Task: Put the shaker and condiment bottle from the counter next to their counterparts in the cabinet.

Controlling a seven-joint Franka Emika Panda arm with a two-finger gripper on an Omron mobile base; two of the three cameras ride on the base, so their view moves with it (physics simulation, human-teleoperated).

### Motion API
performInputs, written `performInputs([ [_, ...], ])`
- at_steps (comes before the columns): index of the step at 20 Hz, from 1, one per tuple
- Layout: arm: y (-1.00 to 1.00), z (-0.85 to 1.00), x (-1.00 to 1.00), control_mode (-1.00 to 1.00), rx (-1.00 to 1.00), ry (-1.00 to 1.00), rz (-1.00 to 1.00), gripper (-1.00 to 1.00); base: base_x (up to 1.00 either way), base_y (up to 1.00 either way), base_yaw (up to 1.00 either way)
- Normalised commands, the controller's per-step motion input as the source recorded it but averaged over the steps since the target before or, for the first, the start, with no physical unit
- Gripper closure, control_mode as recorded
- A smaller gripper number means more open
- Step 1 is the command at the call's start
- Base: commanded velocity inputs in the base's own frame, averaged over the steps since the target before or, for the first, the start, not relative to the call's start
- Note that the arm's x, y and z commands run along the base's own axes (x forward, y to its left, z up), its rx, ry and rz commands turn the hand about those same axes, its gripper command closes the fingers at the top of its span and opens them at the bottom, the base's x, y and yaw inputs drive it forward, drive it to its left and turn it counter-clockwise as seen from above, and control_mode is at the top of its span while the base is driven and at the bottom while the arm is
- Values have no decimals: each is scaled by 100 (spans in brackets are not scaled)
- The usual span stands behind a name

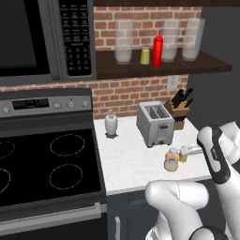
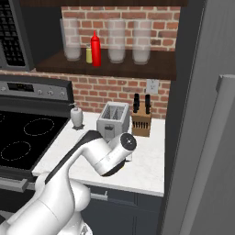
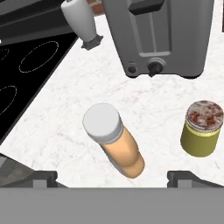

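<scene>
The gripper (image 3: 113, 177) hangs above the white counter (image 3: 65, 118) with its jaws spread wide, holding nothing. The orange-tan condiment bottle (image 3: 114, 139) stands on the counter between the two fingertips (image 3: 43, 177), nearer the left one, touched by neither. The yellow-olive shaker (image 3: 202, 127) stands just beside it, in front of the toaster (image 3: 157, 35). On the shelf above stand the red squeeze bottle (image 1: 158, 49) and pale shaker (image 1: 145, 56).

Toaster (image 3: 159, 35) close behind condiment bottle (image 3: 114, 142)
</scene>
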Motion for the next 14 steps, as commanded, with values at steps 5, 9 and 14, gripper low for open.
performInputs([
  [5,0,-3,0,-100,0,0,2,-100,0,0,0],
  [9,0,-4,0,-100,0,0,0,-100,0,0,0],
  [14,0,-12,0,-100,0,0,0,-100,0,0,0],
])
